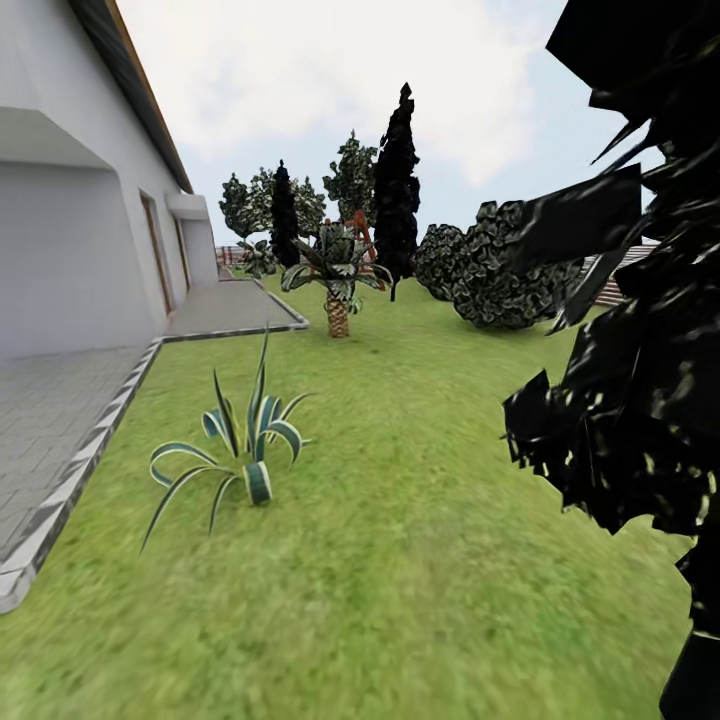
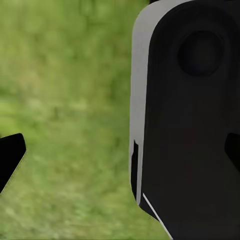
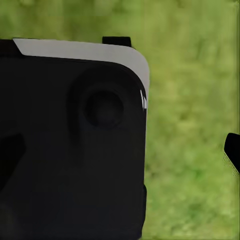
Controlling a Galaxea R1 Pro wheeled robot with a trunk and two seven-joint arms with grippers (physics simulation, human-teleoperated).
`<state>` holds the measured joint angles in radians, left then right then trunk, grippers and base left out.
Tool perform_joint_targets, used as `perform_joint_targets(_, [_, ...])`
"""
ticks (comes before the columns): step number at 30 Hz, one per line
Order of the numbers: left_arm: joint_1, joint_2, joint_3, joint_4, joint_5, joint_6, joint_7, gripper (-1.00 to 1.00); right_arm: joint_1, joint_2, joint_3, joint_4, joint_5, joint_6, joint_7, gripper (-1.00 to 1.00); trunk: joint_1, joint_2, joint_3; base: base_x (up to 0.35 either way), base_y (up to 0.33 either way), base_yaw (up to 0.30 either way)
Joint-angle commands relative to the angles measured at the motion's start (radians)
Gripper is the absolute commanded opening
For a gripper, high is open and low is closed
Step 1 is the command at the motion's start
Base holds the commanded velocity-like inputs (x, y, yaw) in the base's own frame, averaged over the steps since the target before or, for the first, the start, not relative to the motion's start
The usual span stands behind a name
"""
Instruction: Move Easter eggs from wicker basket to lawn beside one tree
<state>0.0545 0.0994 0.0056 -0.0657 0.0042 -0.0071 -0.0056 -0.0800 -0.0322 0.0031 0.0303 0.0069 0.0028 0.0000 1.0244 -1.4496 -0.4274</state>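
The lawn (image 1: 400, 480) stretches ahead in the head view as mottled green grass. The Easter eggs and the wicker basket are out of view. Far at the back stand green leafy trees (image 1: 352, 175), their trunks hidden behind other plants. In the left wrist view my left gripper (image 2: 120, 155) hangs over grass, its dark fingertips (image 2: 10, 160) far apart at the picture's edges with nothing between them. My right gripper (image 3: 120, 160) is the same over grass, one fingertip (image 3: 232, 150) at the edge, open and empty.
A striped agave (image 1: 245, 450) grows on the grass close ahead on the left. A short palm (image 1: 338, 270) stands further on. Dark cypress foliage (image 1: 640, 350) looms close on the right. Grey paving (image 1: 50, 420) and a white house (image 1: 80, 230) border the left; bushes (image 1: 500, 265) lie beyond.
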Motion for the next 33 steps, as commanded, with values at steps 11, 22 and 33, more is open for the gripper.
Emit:
perform_joint_targets(11, [0.001,0.000,0.001,-0.002,0.000,-0.001,-0.001,1.00,-0.001,0.000,0.000,0.002,0.001,0.000,0.000,1.00,0.001,0.000,-0.001,0.334,0.000,0.000])
perform_joint_targets(22, [0.001,0.000,0.001,-0.002,0.001,-0.001,-0.004,1.00,-0.001,0.001,-0.001,0.002,-0.001,0.000,0.000,1.00,0.001,0.000,-0.001,0.334,0.038,0.090])
perform_joint_targets(33, [0.001,0.000,0.001,-0.002,0.000,-0.001,-0.002,1.00,-0.001,0.000,0.001,0.002,0.001,0.000,0.001,1.00,0.001,0.000,-0.001,0.334,0.114,0.073])
